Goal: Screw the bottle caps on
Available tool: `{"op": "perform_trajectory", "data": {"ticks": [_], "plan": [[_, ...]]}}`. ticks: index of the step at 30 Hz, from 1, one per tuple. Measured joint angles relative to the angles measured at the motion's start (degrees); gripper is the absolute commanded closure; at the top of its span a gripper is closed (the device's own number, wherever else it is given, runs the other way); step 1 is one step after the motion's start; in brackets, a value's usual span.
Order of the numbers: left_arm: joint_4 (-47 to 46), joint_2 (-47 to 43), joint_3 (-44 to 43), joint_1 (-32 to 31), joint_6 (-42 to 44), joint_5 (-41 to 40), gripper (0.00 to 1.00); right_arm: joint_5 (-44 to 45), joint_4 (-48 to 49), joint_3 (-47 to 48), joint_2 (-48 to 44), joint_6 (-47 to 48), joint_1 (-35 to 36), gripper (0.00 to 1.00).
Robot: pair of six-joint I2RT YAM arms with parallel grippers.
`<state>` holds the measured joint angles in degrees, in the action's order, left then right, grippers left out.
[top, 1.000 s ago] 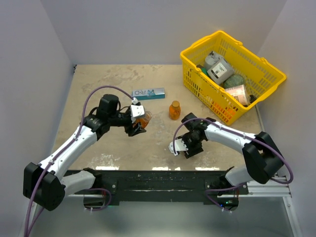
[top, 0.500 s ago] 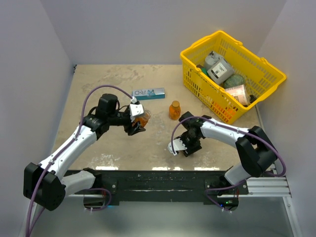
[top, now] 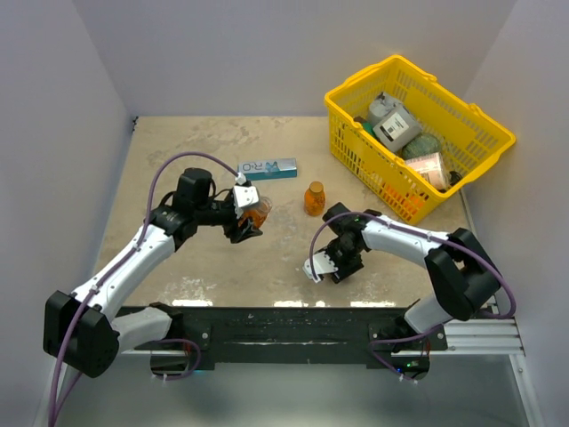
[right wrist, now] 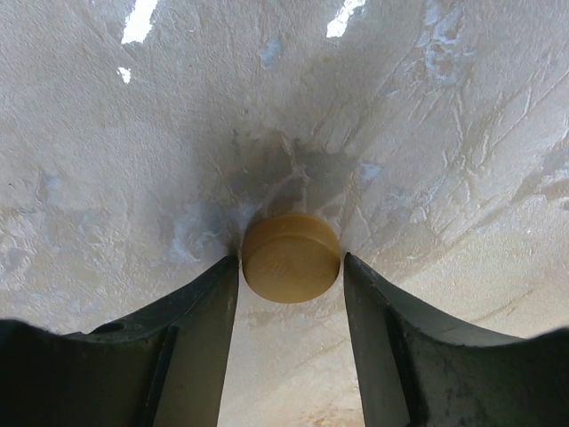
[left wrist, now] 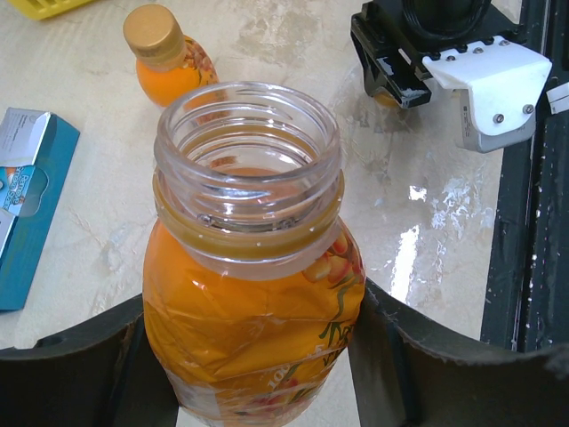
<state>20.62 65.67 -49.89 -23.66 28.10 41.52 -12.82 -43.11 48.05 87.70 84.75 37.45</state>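
Right end effector [right wrist: 291, 261] narrowly flanks the light, stiff, probably slippery cap [right wrist: 290, 256] at its rim, grip unconfirmed; left end effector [left wrist: 253, 356] holds the bottle [left wrist: 251, 294].

Bright, even light — white glare on the table [left wrist: 418, 191] (both wrist views), soft shadows, sharp focus.

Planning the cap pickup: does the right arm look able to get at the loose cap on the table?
Likely yes: the right pincer straddles the cap, one finger each side, nothing between.

Capped bottle [top: 314, 197] stands left of basket [top: 360, 156] (box [top: 268, 168] behind).
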Motion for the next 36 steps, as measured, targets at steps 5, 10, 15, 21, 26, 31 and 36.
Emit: {"op": "perform_trajectory", "data": {"ticks": [5,10,15,21,26,31,36], "plan": [[0.0,0.0,0.0,0.0,0.0,0.0,1.0,0.1,0.0,-0.2,-0.1,0.2,0.0,0.66],[-0.2,0.2,0.0,0.0,0.0,0.0,1.0,-0.3,-0.2,-0.2,-0.7,-0.2,0.0,0.75],[1.4,1.7,-0.4,0.0,3.0,0.0,1.0,-2.7,-5.5,3.4,-7.1,-2.6,0.0,0.76],[14.6,11.4,-11.8,0.0,16.5,-0.7,1.0,-9.2,-10.9,20.9,-16.4,-10.6,0.0,0.76],[23.6,16.5,-20.6,0.0,25.2,-0.7,1.0,-13.2,-8.9,29.5,-20.2,-20.3,0.0,0.75],[29.2,16.6,-24.7,-0.4,30.2,0.2,1.0,-15.3,-7.4,33.8,-18.2,-27.2,0.5,0.73],[33.0,16.7,-27.5,-2.4,33.2,0.3,1.0,-15.5,-4.9,35.8,-14.8,-30.9,1.9,0.73]]}}
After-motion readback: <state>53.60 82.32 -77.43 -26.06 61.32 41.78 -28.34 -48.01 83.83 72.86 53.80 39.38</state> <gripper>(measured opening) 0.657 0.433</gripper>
